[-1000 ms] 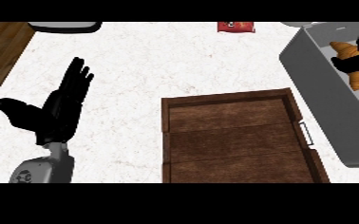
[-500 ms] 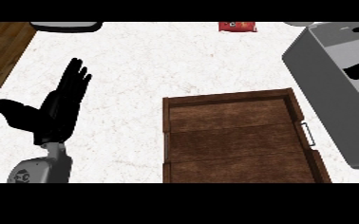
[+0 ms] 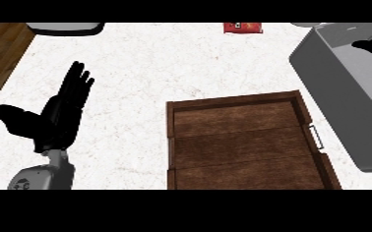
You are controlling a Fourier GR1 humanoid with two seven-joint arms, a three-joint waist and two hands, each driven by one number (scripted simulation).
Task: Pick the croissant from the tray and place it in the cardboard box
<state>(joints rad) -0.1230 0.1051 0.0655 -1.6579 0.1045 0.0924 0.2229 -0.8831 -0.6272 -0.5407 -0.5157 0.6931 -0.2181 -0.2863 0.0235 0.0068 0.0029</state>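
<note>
Meanwhile the left hand (image 3: 58,113) rests open, fingers straight and pointing up, left of the wooden tray (image 3: 243,105).

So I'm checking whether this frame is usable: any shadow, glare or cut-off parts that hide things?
Head view: light is even, no glare on the white counter. The wooden tray is dark but its rim reads clearly. The grey box is cut off at the right edge, with a dark shape inside that cannot be identified. The left hand is black, so its detail is lost.
</note>
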